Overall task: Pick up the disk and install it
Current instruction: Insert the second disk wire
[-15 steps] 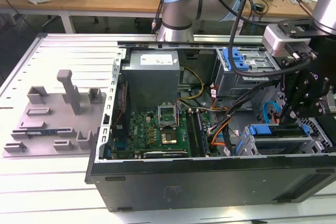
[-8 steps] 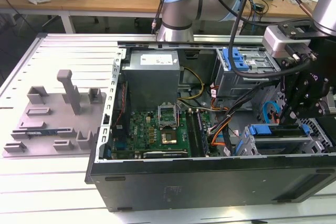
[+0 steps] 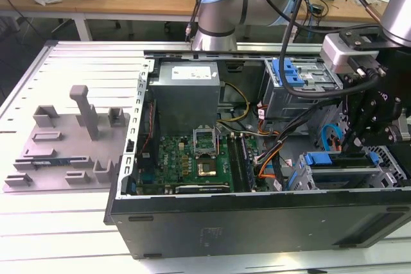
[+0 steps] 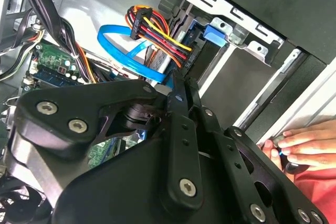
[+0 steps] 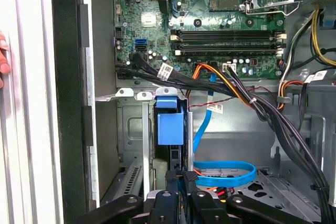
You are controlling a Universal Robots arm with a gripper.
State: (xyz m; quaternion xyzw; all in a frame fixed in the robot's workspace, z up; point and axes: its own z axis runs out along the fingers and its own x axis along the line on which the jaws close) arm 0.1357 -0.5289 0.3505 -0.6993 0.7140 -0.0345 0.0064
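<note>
Gripper [image 5: 177,176] low in frame, by disk [image 5: 170,127]; seems closed; couldn't tell if it's gripping anything. Judged rigid, heavyish, shock-sensitive; best pinched across blue frame edges.

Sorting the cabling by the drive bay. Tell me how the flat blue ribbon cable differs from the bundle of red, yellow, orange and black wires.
The flat blue ribbon cable is one wide band in a single colour; the bundle of red, yellow, orange and black wires is several thin round strands. The blue cable curves in a loop; the bundle arches into a black plug. Both lie inside the open computer case.
</note>
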